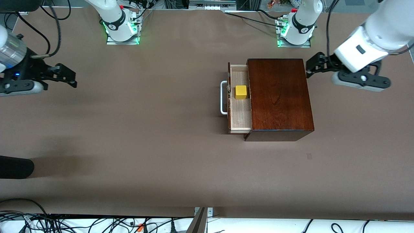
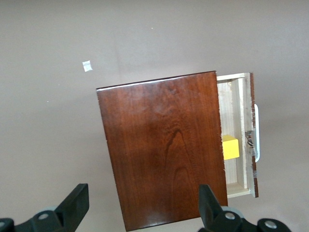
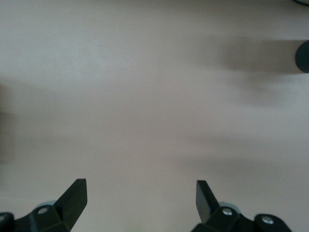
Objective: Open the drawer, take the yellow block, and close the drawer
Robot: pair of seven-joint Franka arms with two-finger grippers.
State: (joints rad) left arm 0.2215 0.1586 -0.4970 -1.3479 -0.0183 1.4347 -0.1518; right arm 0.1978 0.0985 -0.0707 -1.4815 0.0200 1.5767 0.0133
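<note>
- Drawer [image 1: 240, 100]: single sliding tray with pale light-wood interior, part of a glossy dark reddish-brown wooden box [image 1: 278, 95]; stands partly pulled out toward the right arm's end of the brown counter [image 1: 145, 129]. The opening step looks done.
- White U-shaped bar handle [image 1: 223, 97]: fixed on the drawer front, untouched by either gripper.
- Small bright yellow cube [image 1: 241, 92]: sits on the drawer floor, in the half farther from the front camera, just beside the edge of the box's top panel. In the left wrist view that panel hides part of it, so overhead room on that side is tight.
- Left gripper [image 1: 312, 68]: hangs over the counter just beside the box's closed back end, toward the left arm's end of the counter; jaws apart, holding nothing.
- Right gripper [image 1: 66, 77]: hangs over bare counter at the right arm's end, well apart from the drawer; jaws spread wide, empty. This arm appears to be moving.
- Step in hand, as judged: taking the cube.
- Advice: bring a gripper down vertically over the cube with jaws kept apart.
- Advice: set the closing line along the drawer's length, so neither finger meets the box's top edge or the drawer front.
- Advice: descend until the pads bracket the cube's side faces, close squarely on flat faces, then lift straight up clear of the drawer walls.
- Risk: a tilted approach may push the cube under the box's top panel, out of reach.
- Remaining: drawer closing, by a push on the drawer front.
</note>
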